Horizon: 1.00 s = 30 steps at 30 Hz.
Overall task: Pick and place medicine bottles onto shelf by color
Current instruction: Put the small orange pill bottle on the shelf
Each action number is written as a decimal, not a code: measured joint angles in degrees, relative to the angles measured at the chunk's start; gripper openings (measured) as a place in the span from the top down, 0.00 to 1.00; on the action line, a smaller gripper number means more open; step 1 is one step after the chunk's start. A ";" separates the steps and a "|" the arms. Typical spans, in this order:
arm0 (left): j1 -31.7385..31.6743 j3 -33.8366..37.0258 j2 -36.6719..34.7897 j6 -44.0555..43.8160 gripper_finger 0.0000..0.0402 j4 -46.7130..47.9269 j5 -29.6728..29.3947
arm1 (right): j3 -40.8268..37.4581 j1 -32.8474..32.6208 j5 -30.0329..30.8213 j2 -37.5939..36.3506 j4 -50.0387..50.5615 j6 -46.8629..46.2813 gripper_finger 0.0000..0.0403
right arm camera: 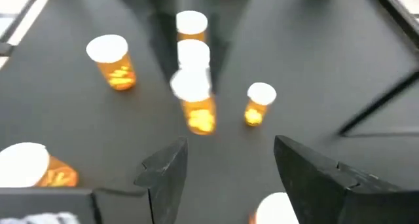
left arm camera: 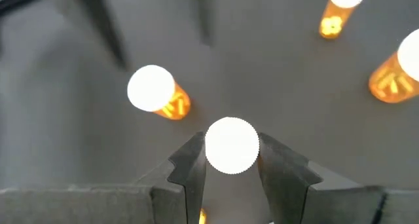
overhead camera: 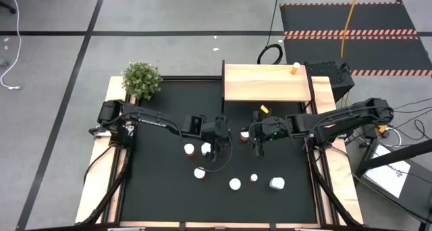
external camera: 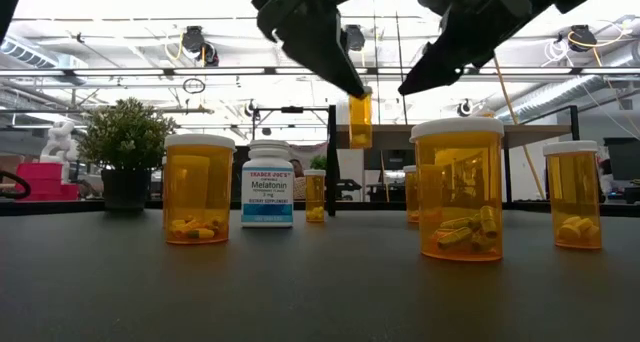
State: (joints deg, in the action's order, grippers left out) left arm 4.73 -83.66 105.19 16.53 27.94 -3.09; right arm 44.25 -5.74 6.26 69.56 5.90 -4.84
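Left hand [left arm camera: 226,175] grips a white-capped amber bottle [left arm camera: 232,144] by the cap end, lifted clear of the table [overhead camera: 169,190] near centre, so it can travel to the shelf [overhead camera: 266,82] at 12 o'clock. Right hand [right arm camera: 229,168] hangs open just to its 3 o'clock, holding nothing, likely waiting its turn. One orange bottle [overhead camera: 295,69] already stands on the shelf; others remain scattered toward 6 o'clock.
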 joint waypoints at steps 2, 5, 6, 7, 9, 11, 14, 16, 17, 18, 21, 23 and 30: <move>-0.28 -0.55 -0.02 0.07 0.68 -0.13 -0.02 | 0.00 -0.02 -0.85 1.25 -1.70 0.20 0.44; -0.30 -0.57 -0.02 0.56 0.68 -0.55 -0.04 | 0.00 0.00 -2.06 3.40 -4.19 0.51 0.44; -0.29 -0.57 -0.02 0.82 0.68 -0.67 -0.04 | 0.00 0.00 -2.14 4.12 -4.92 0.65 0.44; -0.26 -0.57 -0.02 0.98 0.68 -0.65 -0.04 | 0.00 0.00 -2.20 4.71 -5.16 0.91 0.44; -0.26 -0.57 -0.02 1.01 0.68 -0.63 -0.04 | 0.00 0.00 -2.32 5.62 -5.53 1.03 0.44; -0.24 -0.57 -0.02 1.01 0.68 -0.63 -0.04 | 0.00 0.00 -2.36 6.07 -5.64 0.87 0.44; -0.26 -0.57 -0.02 1.01 0.68 -1.01 -0.04 | 0.00 0.02 -3.27 6.63 -7.61 0.72 0.44; -0.26 -0.57 -0.02 1.01 0.68 -1.28 -0.05 | 0.00 0.00 -3.58 7.19 -9.62 0.66 0.44; -0.26 -0.57 -0.02 1.01 0.68 -1.60 -0.06 | 0.00 0.00 -3.58 7.41 -10.11 0.71 0.44; -0.26 -0.57 -0.02 1.03 0.68 -1.76 -0.04 | -0.01 0.00 -3.61 7.72 -10.60 0.80 0.44; -0.26 -0.57 -0.02 1.03 0.68 -1.90 -0.05 | -0.02 0.02 -3.61 8.26 -11.99 0.63 0.44; -0.26 -0.57 -0.02 1.03 0.68 -2.25 -0.04 | -0.02 0.02 -3.58 8.26 -12.18 0.36 0.44; -0.26 -0.57 -0.02 1.05 0.68 -3.79 -0.07 | -0.02 0.11 -3.61 8.26 -12.10 -0.07 0.44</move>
State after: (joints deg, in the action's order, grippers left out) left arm 4.47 -84.23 105.16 17.58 24.15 -3.16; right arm 44.23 -5.63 2.66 77.82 -6.20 -4.91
